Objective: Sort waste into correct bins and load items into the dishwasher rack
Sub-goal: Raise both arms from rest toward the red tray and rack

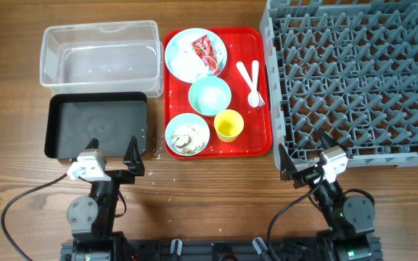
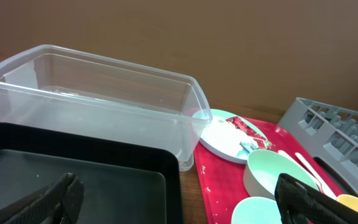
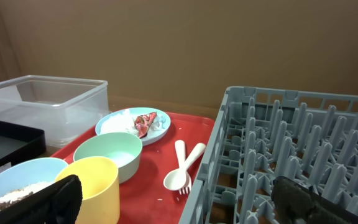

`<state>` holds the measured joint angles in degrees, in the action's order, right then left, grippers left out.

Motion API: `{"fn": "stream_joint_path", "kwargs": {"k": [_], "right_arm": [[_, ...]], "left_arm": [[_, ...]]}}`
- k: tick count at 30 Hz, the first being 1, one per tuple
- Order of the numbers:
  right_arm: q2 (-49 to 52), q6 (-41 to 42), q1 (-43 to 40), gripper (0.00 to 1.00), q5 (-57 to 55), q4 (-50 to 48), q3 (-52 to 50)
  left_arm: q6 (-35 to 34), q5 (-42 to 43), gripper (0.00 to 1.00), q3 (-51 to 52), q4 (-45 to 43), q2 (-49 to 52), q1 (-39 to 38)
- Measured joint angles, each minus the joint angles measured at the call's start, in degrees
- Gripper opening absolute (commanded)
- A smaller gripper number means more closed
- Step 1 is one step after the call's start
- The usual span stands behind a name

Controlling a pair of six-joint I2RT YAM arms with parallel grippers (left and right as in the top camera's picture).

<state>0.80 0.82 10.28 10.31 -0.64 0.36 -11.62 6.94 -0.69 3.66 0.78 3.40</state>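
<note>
A pale blue plate (image 1: pixel 182 49) holds the red-and-white wrapper (image 1: pixel 205 52) and white tissue. An empty mint bowl (image 1: pixel 210 95), a bowl with rice-like scraps (image 1: pixel 187 135), a yellow cup (image 1: pixel 228 125) and a white spoon and fork (image 1: pixel 251 80) lie on the red tray (image 1: pixel 258 125). The clear tub (image 1: pixel 100 27) and the black tray (image 1: pixel 96 96) are at the left. The grey rack (image 1: pixel 354 72) is at the right. My left gripper (image 1: pixel 113 151) is open and empty over the black tray's near edge. My right gripper (image 1: pixel 303 148) is open and empty at the rack's near left corner.
Small white crumbs lie on the wood (image 1: pixel 158 177) between the black tray and the red tray. Both arm bases and their cables sit at the table's front edge. The rack overhangs the right side of the view.
</note>
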Motion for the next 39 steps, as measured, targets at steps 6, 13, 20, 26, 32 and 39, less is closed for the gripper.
{"fn": "stream_joint_path", "kwargs": {"k": [6, 13, 20, 26, 32, 39], "right_arm": [[0.0, 0.0, 0.0, 1.0, 0.0, 0.0, 0.0], [0.0, 0.0, 0.0, 1.0, 0.0, 0.0, 0.0], [0.0, 0.0, 0.0, 1.0, 0.0, 0.0, 0.0], [0.0, 0.0, 0.0, 1.0, 0.0, 0.0, 0.0], [0.0, 0.0, 0.0, 1.0, 0.0, 0.0, 0.0], [0.9, 0.0, 0.0, 1.0, 5.5, -0.4, 0.9]], "left_arm": [[0.0, 0.0, 1.0, 0.0, 0.0, 0.0, 0.0], [0.0, 0.0, 1.0, 0.0, 0.0, 0.0, 0.0], [0.0, 0.0, 1.0, 0.0, 0.0, 0.0, 0.0], [0.0, 0.0, 1.0, 0.0, 0.0, 0.0, 0.0], [-0.2, 0.3, 1.0, 0.1, -2.2, 0.0, 0.0], [-0.8, 7.1, 1.0, 0.0, -6.7, 0.4, 0.0]]}}
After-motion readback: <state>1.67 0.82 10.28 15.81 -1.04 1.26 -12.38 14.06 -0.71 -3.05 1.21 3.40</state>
